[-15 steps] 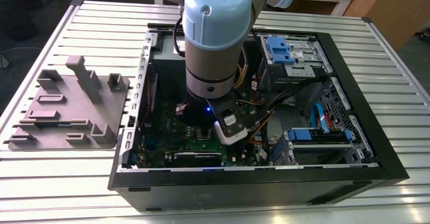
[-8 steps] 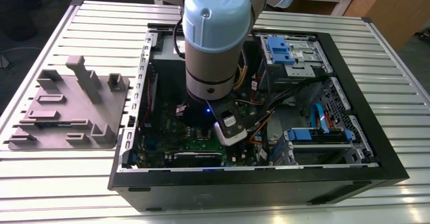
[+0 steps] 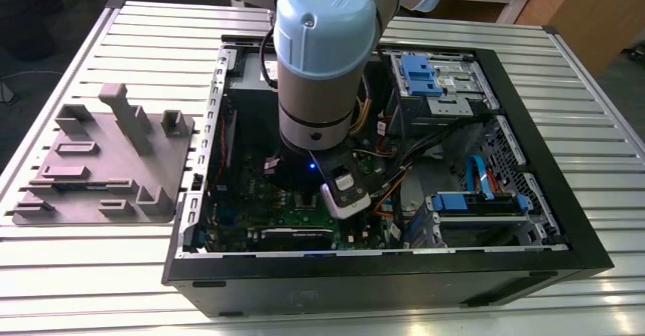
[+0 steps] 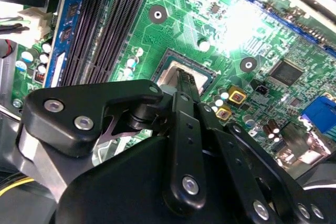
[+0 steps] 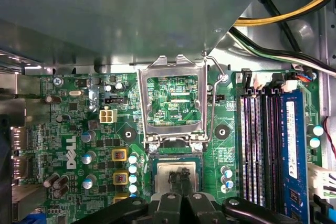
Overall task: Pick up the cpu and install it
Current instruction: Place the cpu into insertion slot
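On the exterior view's left, a grey tray (image 3: pixel 166 166) of moulded fixtures lies on the slatted metal table (image 3: pixel 91 275). Just beside it, toward the middle of the frame, stands an open black computer case (image 3: pixel 383 268), and the pale blue robot arm (image 3: pixel 320 64) reaches straight down into it over the green motherboard (image 3: pixel 302 217). Farther toward the exterior view's right, inside the case, sit drive bays with blue clips (image 3: pixel 418 75). In the first wrist view the silvery socket frame (image 5: pixel 143 103) is swung up and open, its wire lever (image 5: pixel 212 103) raised beside it, and black memory slots (image 5: pixel 257 145) run alongside. The cpu (image 5: pixel 161 179) lies flat in the black socket next to the hinge of that frame, its pale metal top showing. The gripper (image 5: pixel 178 176) is right over the chip's middle, its two black fingertips (image 5: pixel 172 174) drawn close together with only a narrow slit between them and nothing visibly pinched. The second wrist view shows the same gripper (image 4: pixel 185 80) with its tips on or just above the cpu (image 4: pixel 169 74); I cannot tell whether they touch it.
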